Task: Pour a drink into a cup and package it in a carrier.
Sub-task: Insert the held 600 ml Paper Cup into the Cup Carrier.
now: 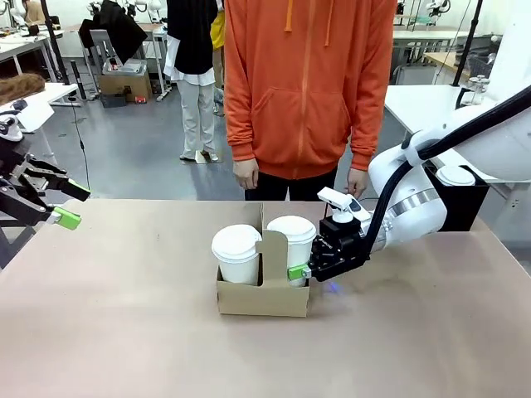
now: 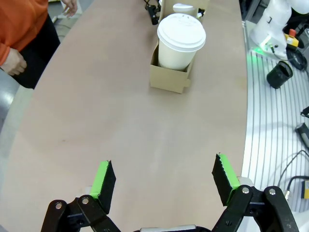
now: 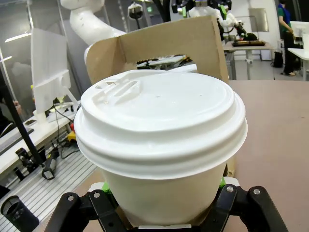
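Front view: our right gripper (image 1: 304, 271) clamps lidded cup (image 1: 291, 247) in carrier (image 1: 263, 296); left gripper (image 2: 163, 181) hangs w/ jaws apart.

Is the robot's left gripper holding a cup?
No, the left gripper is open with nothing between its green pads, far from the cups in the carrier.

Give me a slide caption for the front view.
Right claw grips a lidded cup seated in the carrier.
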### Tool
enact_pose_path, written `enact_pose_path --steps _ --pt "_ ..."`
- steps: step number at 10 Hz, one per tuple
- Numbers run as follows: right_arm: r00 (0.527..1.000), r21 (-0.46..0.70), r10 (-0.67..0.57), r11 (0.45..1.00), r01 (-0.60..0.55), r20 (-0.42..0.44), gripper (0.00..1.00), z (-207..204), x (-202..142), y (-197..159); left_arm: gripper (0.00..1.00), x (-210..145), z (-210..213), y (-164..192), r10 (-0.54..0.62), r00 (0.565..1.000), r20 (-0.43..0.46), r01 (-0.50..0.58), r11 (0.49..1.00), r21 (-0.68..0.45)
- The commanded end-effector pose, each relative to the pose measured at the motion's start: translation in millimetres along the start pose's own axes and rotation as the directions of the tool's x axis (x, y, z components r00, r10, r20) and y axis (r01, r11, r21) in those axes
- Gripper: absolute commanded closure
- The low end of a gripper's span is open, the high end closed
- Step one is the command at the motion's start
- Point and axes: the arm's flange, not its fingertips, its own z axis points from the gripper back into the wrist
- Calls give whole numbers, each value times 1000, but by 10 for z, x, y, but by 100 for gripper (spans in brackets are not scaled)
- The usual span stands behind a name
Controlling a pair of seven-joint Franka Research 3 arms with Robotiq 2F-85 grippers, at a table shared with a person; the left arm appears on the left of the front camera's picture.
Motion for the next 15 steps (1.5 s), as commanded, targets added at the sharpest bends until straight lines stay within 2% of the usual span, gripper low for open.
enact_pose_path --steps 1,2,6,10,11,12,13,15 --pt "998 24 56 998 -56 -21 20 40 13 -45 0 19 0 12 -10 1000 28 10 1000 -4" --pt "997 27 71 997 -70 -39 0 51 16 -37 0 19 0 12 -10 1000 28 10 1000 -4" --pt "988 -15 102 994 -105 -113 0 241 163 95 0 19 0 12 -10 1000 28 10 1000 -4" --pt "979 -169 118 975 -146 -167 0 778 480 489 0 19 0 12 -10 1000 28 10 1000 -4" --pt "978 -244 95 960 -139 -184 0 968 612 645 0 19 0 12 -10 1000 28 10 1000 -4" --pt "978 -347 37 932 -108 -206 0 1193 752 870 0 19 0 12 -10 1000 28 10 1000 -4" --pt "976 -469 -38 880 -68 -213 0 1450 916 1181 0 19 0 12 -10 1000 28 10 1000 -4" --pt "965 -658 -178 753 7 -193 0 1855 1161 1755 0 19 0 12 -10 1000 28 10 1000 -4"
